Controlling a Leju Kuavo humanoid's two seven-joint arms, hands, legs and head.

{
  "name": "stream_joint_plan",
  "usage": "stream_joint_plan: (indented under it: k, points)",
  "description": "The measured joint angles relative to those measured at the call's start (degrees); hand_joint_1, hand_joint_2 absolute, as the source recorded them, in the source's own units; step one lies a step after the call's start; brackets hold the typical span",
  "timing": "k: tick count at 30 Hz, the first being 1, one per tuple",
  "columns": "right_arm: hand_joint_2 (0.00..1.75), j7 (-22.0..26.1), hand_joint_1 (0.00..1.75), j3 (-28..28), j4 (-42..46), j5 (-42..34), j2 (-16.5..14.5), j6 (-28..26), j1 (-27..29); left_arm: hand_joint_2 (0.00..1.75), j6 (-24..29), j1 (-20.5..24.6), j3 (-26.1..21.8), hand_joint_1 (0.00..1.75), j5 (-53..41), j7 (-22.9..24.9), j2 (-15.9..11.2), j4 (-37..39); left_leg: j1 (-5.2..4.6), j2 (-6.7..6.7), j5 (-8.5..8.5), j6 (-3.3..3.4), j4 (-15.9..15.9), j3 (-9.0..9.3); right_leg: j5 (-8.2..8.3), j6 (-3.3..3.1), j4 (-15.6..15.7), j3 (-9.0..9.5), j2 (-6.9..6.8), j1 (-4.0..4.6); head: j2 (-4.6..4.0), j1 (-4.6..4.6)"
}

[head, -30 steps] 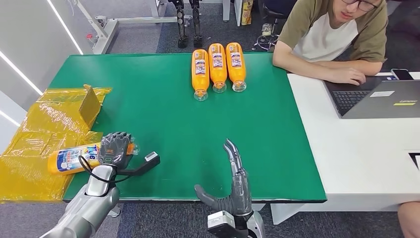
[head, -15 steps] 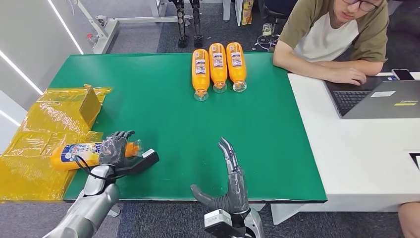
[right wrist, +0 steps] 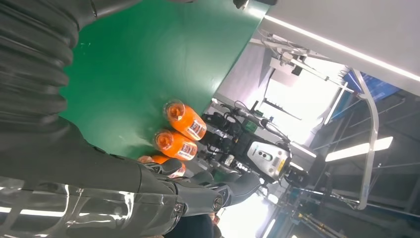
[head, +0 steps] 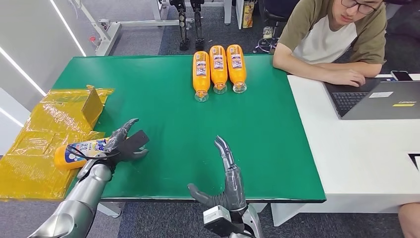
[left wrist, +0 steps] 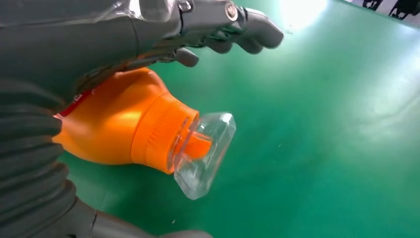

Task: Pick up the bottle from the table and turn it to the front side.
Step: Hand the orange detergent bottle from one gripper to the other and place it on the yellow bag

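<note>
Fingers [head: 224, 148] of the right hand [head: 225, 186] stand straight and spread, thumb out, holding nothing, at the green table's [head: 163, 99] near edge. Farther left, the left hand [head: 121, 144] is open over the lying bottle [head: 79, 152] near its clear-capped neck, by the yellow wrapping [head: 44, 129].

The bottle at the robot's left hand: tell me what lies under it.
The bottle lies with its base end on the yellow plastic wrap and its capped end over the green table. The left hand covers its neck.
</note>
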State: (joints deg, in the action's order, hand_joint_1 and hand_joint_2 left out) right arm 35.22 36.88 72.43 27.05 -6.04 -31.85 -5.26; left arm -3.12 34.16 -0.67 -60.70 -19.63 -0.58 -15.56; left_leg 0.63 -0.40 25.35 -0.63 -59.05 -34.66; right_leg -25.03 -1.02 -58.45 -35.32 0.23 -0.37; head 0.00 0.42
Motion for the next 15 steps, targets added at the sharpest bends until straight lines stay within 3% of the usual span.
stream_joint_plan:
  k: [9,15]
  points:
    - [1.75,1.5,0.00,-0.7,-0.8,-2.0,-0.3,-0.6,-0.3,1.75,-9.6,2.3,-2.0,0.00,2.8,-7.0,-1.2,-0.3,0.01,0.09,-0.10,-0.09,0.0,-0.08,0.11,-0.12,-0.1,-0.18,0.10,0.01,-0.01,-0.02]
    - [1.75,1.9,0.00,-0.9,-1.3,-2.6,-0.3,-1.7,-0.2,1.75,-9.1,5.1,-2.0,0.00,3.6,-10.9,-2.2,-1.9,0.02,0.14,-0.13,-0.12,0.0,-0.25,0.13,-0.16,-0.1,-0.37,0.12,0.01,0.00,-0.01]
